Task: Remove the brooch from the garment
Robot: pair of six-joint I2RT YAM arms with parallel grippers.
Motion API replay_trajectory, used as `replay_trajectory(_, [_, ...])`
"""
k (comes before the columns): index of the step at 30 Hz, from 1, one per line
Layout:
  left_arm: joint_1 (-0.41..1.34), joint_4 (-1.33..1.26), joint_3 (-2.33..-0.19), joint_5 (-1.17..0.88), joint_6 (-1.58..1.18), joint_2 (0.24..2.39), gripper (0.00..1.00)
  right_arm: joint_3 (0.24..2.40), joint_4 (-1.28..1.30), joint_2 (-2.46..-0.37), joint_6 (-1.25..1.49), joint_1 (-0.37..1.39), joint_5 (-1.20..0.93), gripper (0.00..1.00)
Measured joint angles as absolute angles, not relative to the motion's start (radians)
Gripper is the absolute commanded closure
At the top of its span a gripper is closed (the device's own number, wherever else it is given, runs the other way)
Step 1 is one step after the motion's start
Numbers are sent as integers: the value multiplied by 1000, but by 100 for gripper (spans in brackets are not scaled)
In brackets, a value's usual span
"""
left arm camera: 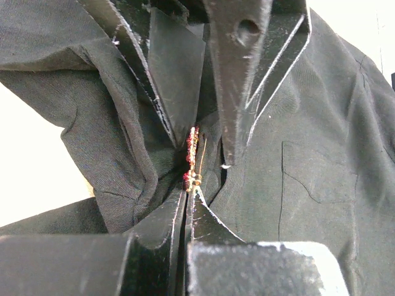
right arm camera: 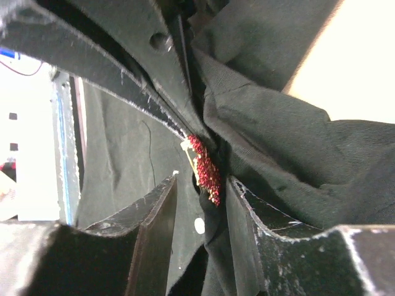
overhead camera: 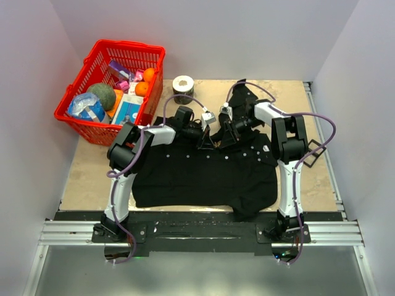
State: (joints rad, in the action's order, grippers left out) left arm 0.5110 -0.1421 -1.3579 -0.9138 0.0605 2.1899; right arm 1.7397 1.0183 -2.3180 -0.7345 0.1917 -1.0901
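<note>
- The left gripper is pressing its jaws tightly together, with no gap showing between them.
- The brooch, a small reddish-pink piece with a gold fitting, is standing on edge directly ahead of that gripper's tips, its gold end touching them. I cannot tell whether the tips are pinching the fitting itself or only the cloth beside it.
- The right gripper is reaching in from the opposite side, its jaws standing apart and straddling the brooch.
- Seen from the right wrist, the brooch is sitting between that gripper's fingers, closer to the outer one. A slim gap is showing on the inner side, while the outer finger is pressing into a fold of cloth.
- The garment, a black shirt, is bunching into raised folds around both sets of tips and lying flatter farther out from them.
- A white button is showing on the cloth just below the brooch, between the right fingers.
- From overhead, both grippers are meeting tip to tip over the shirt's upper middle on the table.
- A red basket of goods is sitting well beyond the left gripper.
</note>
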Motion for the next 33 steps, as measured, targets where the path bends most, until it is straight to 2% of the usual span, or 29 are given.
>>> replay_trajectory(4, [511,-142,-1361,-915,60,2192,100,1766,1004,-2337,-670,194,-1092,68])
replay_trajectory(12, [509,-139,-1377,-905,60,2204,100,1785,949,-2365,-528,197,-1083,74])
replay_trajectory(15, [505,-140,-1382,-905,60,2209,100,1785,932,-2365,-495,197,-1079,79])
replay_trajectory(26, [503,-133,-1385,-889,60,2213,100,1805,923,-2381,-426,204,-1052,82])
replay_trajectory(27, [503,-131,-1386,-888,59,2215,100,1806,923,-2383,-427,205,-1046,82])
replay_trajectory(32, [502,-123,-1397,-890,48,2230,100,1824,944,-2383,-452,218,-1008,59])
replay_trajectory(33, [502,-123,-1399,-892,47,2230,100,1826,953,-2383,-469,219,-1010,57])
